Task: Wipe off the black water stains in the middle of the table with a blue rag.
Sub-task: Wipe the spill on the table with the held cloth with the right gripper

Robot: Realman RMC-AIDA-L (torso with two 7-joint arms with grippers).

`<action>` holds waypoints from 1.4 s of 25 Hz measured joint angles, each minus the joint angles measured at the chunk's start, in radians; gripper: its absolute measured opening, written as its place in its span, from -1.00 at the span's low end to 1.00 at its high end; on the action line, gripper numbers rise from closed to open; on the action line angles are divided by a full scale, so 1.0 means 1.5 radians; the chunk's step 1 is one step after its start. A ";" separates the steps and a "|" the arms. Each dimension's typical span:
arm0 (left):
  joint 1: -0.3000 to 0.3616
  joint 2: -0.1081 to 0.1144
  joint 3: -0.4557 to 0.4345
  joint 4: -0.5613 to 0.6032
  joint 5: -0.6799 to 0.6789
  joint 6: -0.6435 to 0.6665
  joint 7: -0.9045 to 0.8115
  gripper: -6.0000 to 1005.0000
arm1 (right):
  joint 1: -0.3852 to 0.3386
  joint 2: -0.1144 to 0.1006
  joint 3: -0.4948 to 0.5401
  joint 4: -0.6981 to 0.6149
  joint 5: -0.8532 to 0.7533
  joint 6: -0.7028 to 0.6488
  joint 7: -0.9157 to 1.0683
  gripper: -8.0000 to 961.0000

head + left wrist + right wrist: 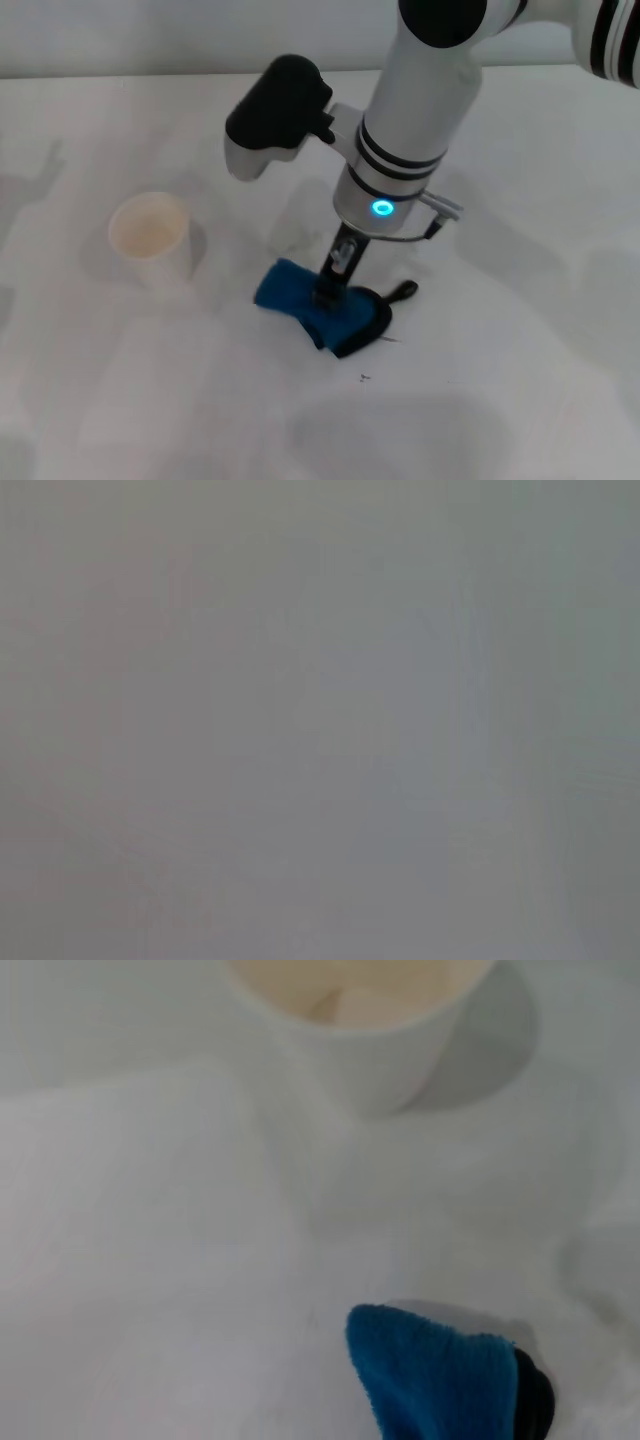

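Note:
The blue rag (300,296) lies bunched on the white table (520,400) near its middle, with its black edging and thin loop (402,291) on the right side. My right gripper (332,283) points straight down onto the rag, its fingers close together and pinching the cloth. Of the black water stains only a tiny dark speck (365,378) just in front of the rag and a thin dark streak at its right edge show; whatever lies under the cloth is hidden. The right wrist view has a corner of the blue rag (430,1375) in it. My left gripper is out of view, and the left wrist view is a blank grey.
A white paper cup (152,238) stands upright to the left of the rag, also in the right wrist view as the cup (350,1030). The right arm's black-and-white forearm (400,130) reaches over the table from the far right.

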 joint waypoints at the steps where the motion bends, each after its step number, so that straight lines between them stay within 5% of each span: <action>1: 0.001 0.000 0.000 0.000 0.000 0.000 0.000 0.78 | -0.004 0.000 0.000 -0.004 0.000 0.011 0.003 -0.67; 11: -0.008 0.001 0.000 0.000 0.000 -0.012 0.000 0.78 | -0.073 -0.002 0.005 -0.100 -0.020 0.109 0.023 -0.67; 19: -0.015 0.000 0.000 0.000 0.000 -0.017 0.001 0.78 | -0.106 -0.004 0.089 -0.097 -0.189 0.103 0.077 -0.68; 28: -0.015 0.000 0.000 0.000 -0.008 -0.018 0.001 0.78 | -0.102 -0.006 0.185 -0.061 -0.347 0.090 0.097 -0.68; 35: -0.019 0.000 0.000 0.007 -0.015 -0.026 0.001 0.78 | -0.080 -0.005 0.192 -0.028 -0.380 0.054 0.110 -0.68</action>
